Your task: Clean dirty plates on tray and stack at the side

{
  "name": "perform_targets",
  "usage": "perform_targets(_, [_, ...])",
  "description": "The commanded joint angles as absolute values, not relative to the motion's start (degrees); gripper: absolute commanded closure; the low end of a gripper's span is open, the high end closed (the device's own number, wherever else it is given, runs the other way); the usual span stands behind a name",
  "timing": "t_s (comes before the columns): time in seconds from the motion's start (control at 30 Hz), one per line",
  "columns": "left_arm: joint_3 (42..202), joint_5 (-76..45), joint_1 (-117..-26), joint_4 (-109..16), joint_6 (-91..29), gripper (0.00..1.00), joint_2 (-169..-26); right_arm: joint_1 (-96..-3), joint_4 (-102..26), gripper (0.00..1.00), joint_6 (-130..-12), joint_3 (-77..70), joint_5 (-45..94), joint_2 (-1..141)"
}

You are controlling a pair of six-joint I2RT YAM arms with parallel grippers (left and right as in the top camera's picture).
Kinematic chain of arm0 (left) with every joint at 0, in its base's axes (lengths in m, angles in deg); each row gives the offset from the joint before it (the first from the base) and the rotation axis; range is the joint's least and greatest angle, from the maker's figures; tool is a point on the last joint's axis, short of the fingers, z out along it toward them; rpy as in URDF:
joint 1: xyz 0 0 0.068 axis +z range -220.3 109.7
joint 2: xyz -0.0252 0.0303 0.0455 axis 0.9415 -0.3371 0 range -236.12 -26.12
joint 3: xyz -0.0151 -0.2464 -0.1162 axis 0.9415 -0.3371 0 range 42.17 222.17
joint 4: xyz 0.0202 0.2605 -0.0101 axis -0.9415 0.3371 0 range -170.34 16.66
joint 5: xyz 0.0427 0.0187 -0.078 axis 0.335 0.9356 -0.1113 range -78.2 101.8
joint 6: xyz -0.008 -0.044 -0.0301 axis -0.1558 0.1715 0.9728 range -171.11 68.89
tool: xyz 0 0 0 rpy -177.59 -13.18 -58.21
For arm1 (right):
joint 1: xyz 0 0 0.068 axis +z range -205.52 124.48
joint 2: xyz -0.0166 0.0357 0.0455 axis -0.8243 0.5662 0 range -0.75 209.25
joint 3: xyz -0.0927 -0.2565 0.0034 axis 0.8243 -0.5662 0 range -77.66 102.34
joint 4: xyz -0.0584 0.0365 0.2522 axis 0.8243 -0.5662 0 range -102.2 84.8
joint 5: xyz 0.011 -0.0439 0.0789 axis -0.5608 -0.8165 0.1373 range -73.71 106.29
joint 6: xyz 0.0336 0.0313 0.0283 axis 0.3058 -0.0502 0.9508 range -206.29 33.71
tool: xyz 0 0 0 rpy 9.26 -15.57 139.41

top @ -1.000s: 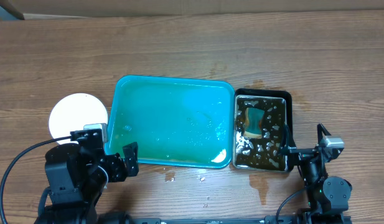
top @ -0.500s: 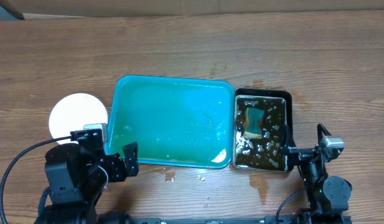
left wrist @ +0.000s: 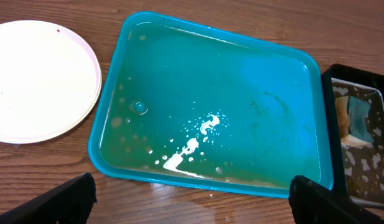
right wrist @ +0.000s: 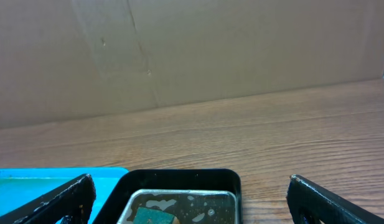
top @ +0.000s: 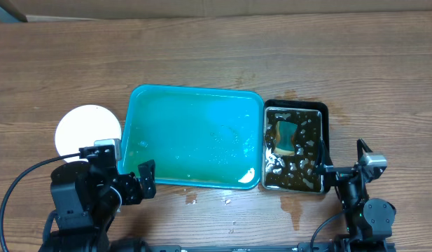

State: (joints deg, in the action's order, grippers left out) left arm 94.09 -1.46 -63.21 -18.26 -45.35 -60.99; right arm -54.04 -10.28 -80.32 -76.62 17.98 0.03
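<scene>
Left tool (top: 127, 168): fingers spread fully apart, gripping and touching nothing, arm raised above the near counter (top: 216, 56) edge by the tray (top: 194, 98)'s near-left corner. Right tool (top: 340, 159): equally wide and empty, arm raised beside the black pan (top: 325, 110) holding a sponge (top: 286, 133). The tray carries a wet film; a white plate (top: 86, 128) lies on the counter just left of it
</scene>
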Motion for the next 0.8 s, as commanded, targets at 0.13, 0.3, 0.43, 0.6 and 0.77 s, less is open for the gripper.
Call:
perform_targets(0.13, [93.7,0.1,-64.1,-16.9,-46.2,0.0,-57.8,-54.4,-9.9,0.0,-80.6,-77.2,18.4,-0.6])
perform_targets(0.3, [89.4,3.5,-68.6,-21.7,-46.2,0.0,-50.7,-54.4,-9.8,0.0,-80.6,-77.2,18.4,-0.6])
perform_targets(0.43, [81.6,5.0,-71.7,-28.6,-46.2,0.0,-43.1,-54.4,-9.9,0.0,-80.6,-77.2,18.4,-0.6])
perform_targets(0.6, [70.5,4.7,-73.0,-38.8,-45.7,0.0,-34.5,-54.4,-9.9,0.0,-80.6,-77.2,18.4,-0.6])
perform_targets(0.77, [59.6,4.7,-73.0,-53.7,-45.7,0.0,-27.1,-54.4,-9.8,0.0,-80.6,-77.2,18.4,-0.6])
